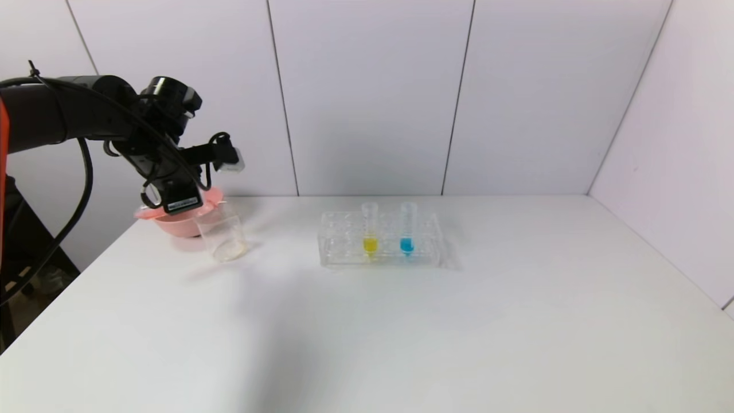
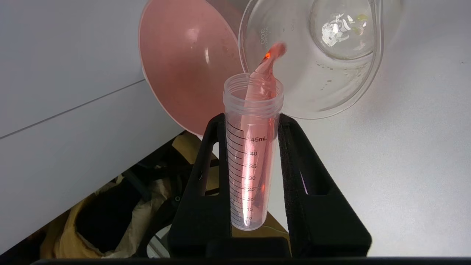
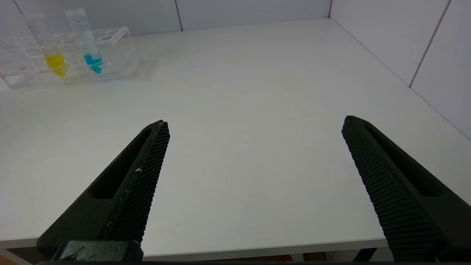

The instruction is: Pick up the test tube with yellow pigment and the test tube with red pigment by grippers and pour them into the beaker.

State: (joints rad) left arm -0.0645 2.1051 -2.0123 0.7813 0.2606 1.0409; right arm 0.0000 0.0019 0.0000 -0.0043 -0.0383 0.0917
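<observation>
My left gripper [image 2: 252,117] is shut on the test tube with red pigment [image 2: 250,158], gripping its graduated wall. The tube is tipped with its mouth over the beaker [image 2: 323,92], and a thin red stream [image 2: 270,59] runs from the tube's lip into it. From the head view, the left gripper [image 1: 182,201] hangs just above the beaker [image 1: 222,235] at the table's far left. The test tube with yellow pigment [image 1: 370,229] stands upright in the clear rack [image 1: 344,246]. My right gripper [image 3: 255,123] is open over the table's near edge, holding nothing.
A pink bowl [image 1: 169,221] sits right behind the beaker, touching or nearly touching it. A tube with blue liquid [image 1: 407,229] stands in the rack beside the yellow one. White wall panels close off the back and right. The table's left edge runs close to the bowl.
</observation>
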